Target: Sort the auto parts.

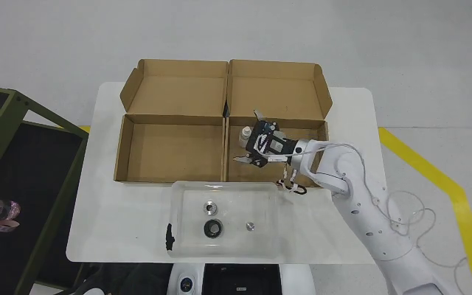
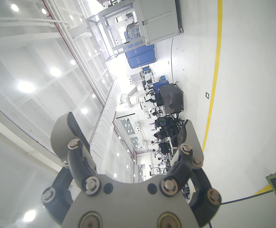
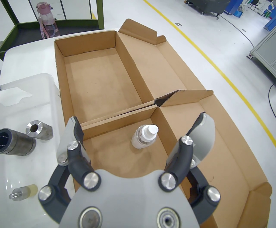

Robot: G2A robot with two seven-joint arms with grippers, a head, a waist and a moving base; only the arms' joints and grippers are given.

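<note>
On the table in front of me, two open cardboard boxes sit side by side, walls touching, lids folded back away from the robot. My right claw hangs over the right box with its fingers spread wide and nothing between them. Below it a small clear bottle with a white cap stands upright on the box floor, in the far corner next to the wall shared with the left box. In the right wrist view the bottle shows in the gap between the two fingers, but neither one touches it.

Nearer to the robot, a clear plastic bin lies just beside the front walls of both boxes. Three parts rest on its floor, apart from one another: a grey metal bushing with a hole through its end, a dark cylindrical bearing just beside it, and a small pale part with a metal tip off to the right of those two. A small black piece sits at the bin's left edge.

My left claw is also spread apart and grips nothing; it is turned away from the table towards the hall, with a yellow floor line beyond it.

Beside the table's left edge, a pink drinking bottle stands on a green-framed cart.
</note>
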